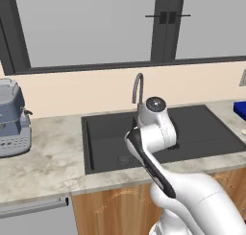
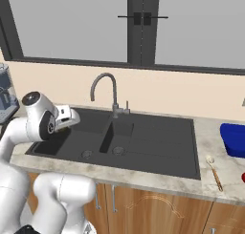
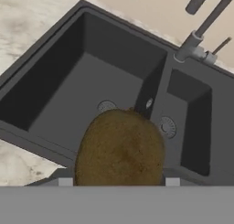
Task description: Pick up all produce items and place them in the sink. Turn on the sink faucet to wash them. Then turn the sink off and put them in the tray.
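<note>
A dull brown round produce item (image 3: 119, 147) sits between my fingers, and my gripper (image 3: 119, 182) is shut on it. It hangs above the black double-basin sink (image 3: 59, 95), near the front rim of the wider basin with its round drain (image 3: 106, 106). From the right base view, my hand (image 2: 68, 117) hovers over the sink's (image 2: 153, 137) left end. The grey gooseneck faucet (image 2: 107, 85) with its small lever post (image 2: 127, 106) stands behind the divider. A reddish sliver (image 2: 242, 177) shows at the counter's right edge; I cannot tell what it is.
A blue tray (image 2: 233, 140) rests on the counter right of the sink, with a wooden spoon (image 2: 214, 171) in front of it. A grey coffee machine (image 1: 12, 116) stands on the counter to the left. A window wall runs behind the faucet (image 1: 138, 88).
</note>
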Available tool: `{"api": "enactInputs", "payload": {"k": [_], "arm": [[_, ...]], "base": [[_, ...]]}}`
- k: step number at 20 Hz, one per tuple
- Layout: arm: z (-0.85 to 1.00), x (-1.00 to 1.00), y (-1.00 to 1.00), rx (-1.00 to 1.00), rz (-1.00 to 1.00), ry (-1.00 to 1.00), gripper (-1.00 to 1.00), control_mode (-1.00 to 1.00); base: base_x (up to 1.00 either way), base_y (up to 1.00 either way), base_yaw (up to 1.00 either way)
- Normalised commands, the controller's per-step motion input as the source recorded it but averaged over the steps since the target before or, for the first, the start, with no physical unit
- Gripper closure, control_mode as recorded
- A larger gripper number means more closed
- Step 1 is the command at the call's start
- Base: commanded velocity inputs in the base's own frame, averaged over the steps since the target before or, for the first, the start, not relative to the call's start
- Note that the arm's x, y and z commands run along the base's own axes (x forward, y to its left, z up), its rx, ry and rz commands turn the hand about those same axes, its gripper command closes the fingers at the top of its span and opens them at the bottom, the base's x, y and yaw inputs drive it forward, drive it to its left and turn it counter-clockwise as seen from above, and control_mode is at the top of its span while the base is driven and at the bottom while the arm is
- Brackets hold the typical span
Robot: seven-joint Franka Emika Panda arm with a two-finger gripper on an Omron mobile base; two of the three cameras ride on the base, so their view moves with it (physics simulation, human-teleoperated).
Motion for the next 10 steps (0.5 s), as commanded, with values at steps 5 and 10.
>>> {"api": "enactInputs", "payload": {"k": [5,10], "arm": [[-0.01,0.55,0.34,0.00,0.07,0.06,1.00,-1.00],[-0.20,0.68,0.29,0.02,0.05,0.21,1.00,-1.00]], "base": [[0.00,0.00,0.00],[0.00,0.00,0.00]]}}
